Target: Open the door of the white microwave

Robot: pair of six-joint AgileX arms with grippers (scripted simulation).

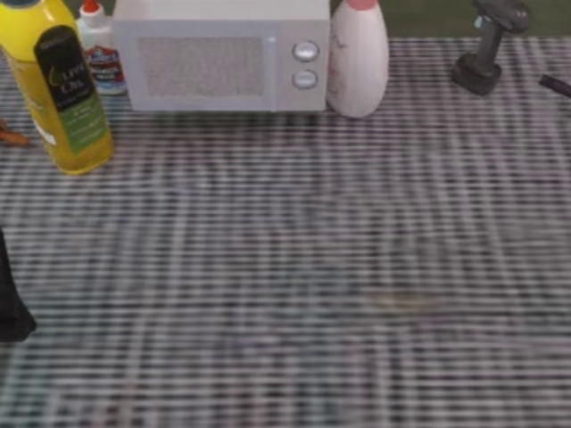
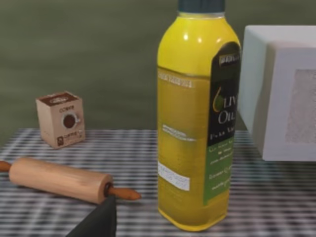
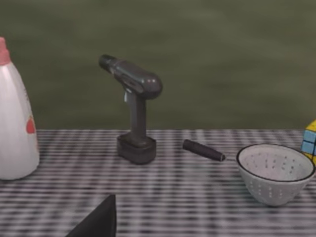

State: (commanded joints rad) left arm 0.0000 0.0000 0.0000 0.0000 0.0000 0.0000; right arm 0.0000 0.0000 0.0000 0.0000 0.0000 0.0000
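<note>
The white microwave (image 1: 222, 53) stands at the table's far edge, left of centre, facing the front. Its door (image 1: 201, 67), a white panel with a grey mesh window, lies flush and shut; two silver knobs (image 1: 305, 64) sit to its right. The left wrist view catches the microwave's left corner (image 2: 281, 94) behind the oil bottle. My left gripper (image 2: 101, 222) shows only as a dark wedge; the left arm (image 1: 11, 308) is at the table's left edge, far from the microwave. My right gripper (image 3: 101, 219) is likewise a dark wedge, out of the top view.
A tall yellow oil bottle (image 1: 61, 89) and a glue bottle (image 1: 100, 49) stand left of the microwave, a white pink-capped bottle (image 1: 359, 58) right of it. A drill (image 1: 486, 45), a colander (image 3: 274, 173), a rolling pin (image 2: 59, 178) and a small box (image 2: 60, 119) lie around.
</note>
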